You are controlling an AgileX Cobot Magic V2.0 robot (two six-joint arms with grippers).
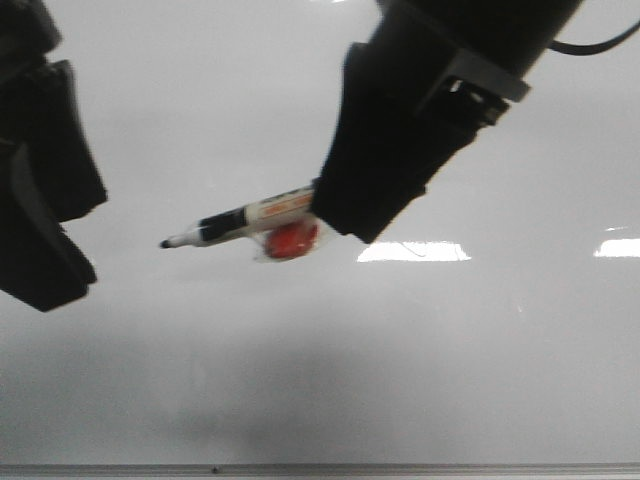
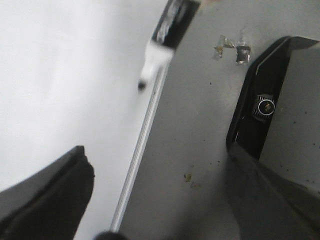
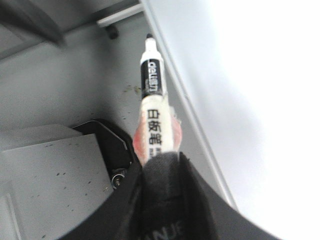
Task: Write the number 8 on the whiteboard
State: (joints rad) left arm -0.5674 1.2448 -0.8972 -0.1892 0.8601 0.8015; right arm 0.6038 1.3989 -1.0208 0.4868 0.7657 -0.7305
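Holding a marker (image 1: 245,217) by its rear end in the right gripper (image 1: 345,210), with both fingers pressed shut around the white barrel. Pointing the black tip towards the robot's left, at a slight downward slant, with the black band behind the tip and the printed white label in plain sight in the right wrist view. Carrying something small and red (image 1: 292,240) against the underside of the barrel, just ahead of the fingertips; too blurred to name. Hanging over the whiteboard (image 1: 300,380), which fills nearly all of the front view as a glossy pale grey sheet, with bright rectangular reflections (image 1: 413,251) to the right of the marker and a thin grey edge strip (image 1: 320,468) along the near side. The tip does not touch the board. Held high above the board, well away from that strip, with the grey table surface (image 2: 200,125) and a black bracket with a screw (image 2: 262,107) on the strip's far side from the board. Keeping well apart from the marker on the left side: the left gripper (image 1: 60,225), spread wide, with nothing between its two dark fingers (image 2: 50,200).
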